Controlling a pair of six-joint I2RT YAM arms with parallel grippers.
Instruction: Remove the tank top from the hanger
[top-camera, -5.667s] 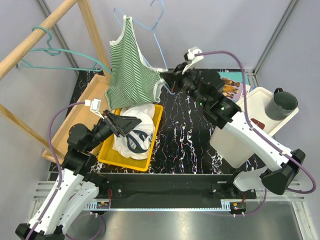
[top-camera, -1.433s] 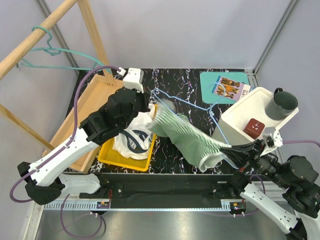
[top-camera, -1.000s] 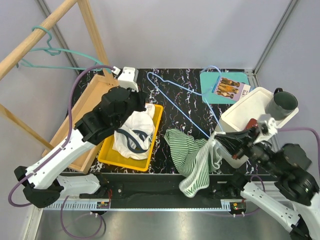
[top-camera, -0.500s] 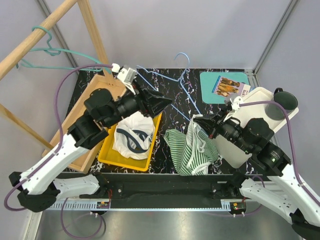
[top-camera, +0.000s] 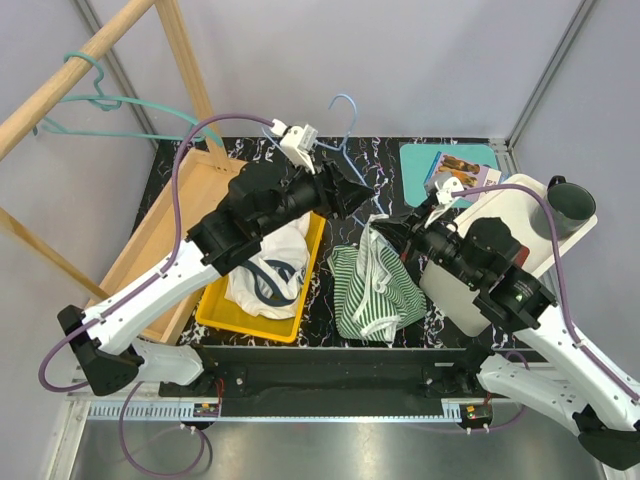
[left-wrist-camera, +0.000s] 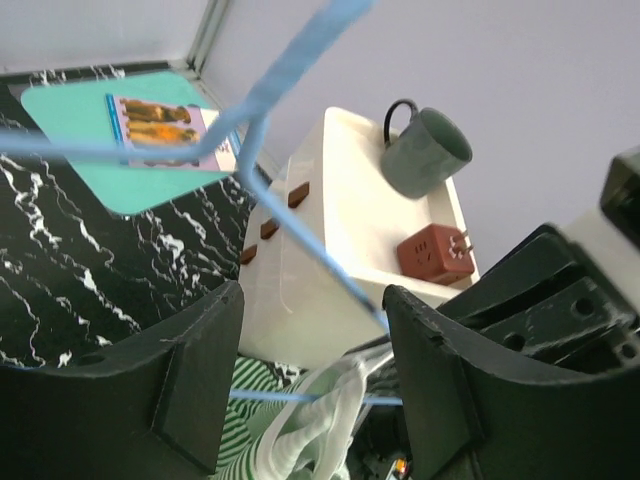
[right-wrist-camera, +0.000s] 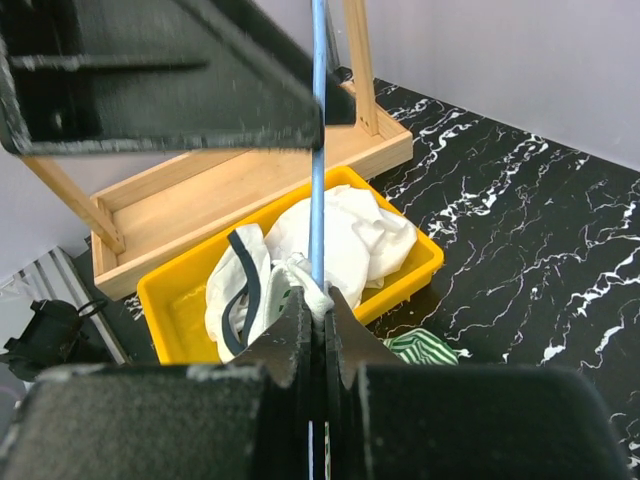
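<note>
Black marbled desk (top-camera: 392, 196) under both my arms. My right pincer (right-wrist-camera: 318, 305) is clamped tight on the white trim of the tank top (top-camera: 368, 295), whose striped body droops below it above the desk. The blue hanger (right-wrist-camera: 317, 150) wire rises from that same pinch and crosses the gap of my left pincer (left-wrist-camera: 312, 310), its fingers spread wide

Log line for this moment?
left jaws open around hanger | right jaws shut on tank top strap plus hanger wire | tank top body hanging above table
</note>
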